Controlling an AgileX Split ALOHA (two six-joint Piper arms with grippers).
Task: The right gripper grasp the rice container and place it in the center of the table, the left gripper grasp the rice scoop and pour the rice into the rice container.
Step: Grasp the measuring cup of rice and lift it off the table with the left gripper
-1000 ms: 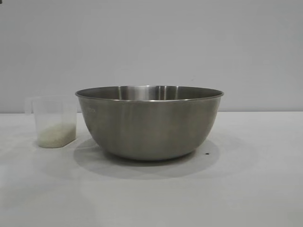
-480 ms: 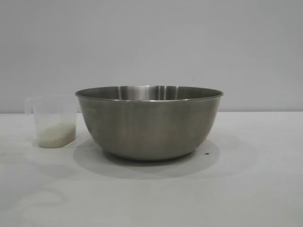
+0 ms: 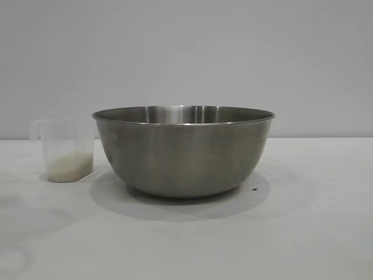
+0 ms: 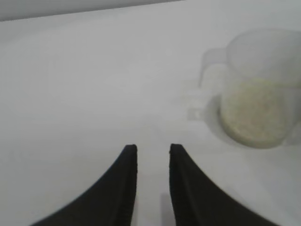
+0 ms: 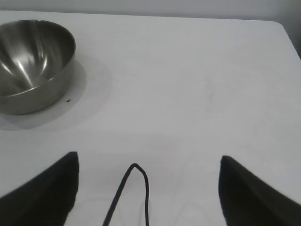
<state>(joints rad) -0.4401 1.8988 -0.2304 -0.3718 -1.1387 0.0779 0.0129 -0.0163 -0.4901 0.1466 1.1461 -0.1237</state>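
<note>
The rice container (image 3: 183, 151), a large steel bowl, stands in the middle of the white table (image 3: 315, 233); its inside looks bare in the right wrist view (image 5: 33, 66). To its left stands the rice scoop (image 3: 65, 149), upright, with rice (image 3: 70, 166) in its bottom. Neither arm shows in the exterior view. My left gripper (image 4: 153, 148) hovers over bare table short of the scoop (image 4: 263, 89), its fingers a narrow gap apart with nothing between them. My right gripper (image 5: 148, 157) is wide open and empty, well away from the bowl.
A thin black cable (image 5: 136, 188) loops between the right gripper's fingers. The table's far edge and a rounded corner (image 5: 282, 28) show in the right wrist view. A small dark speck (image 3: 254, 189) lies by the bowl's foot.
A faint shadow on the table's front left has shifted. Bowl and scoop have not moved.
</note>
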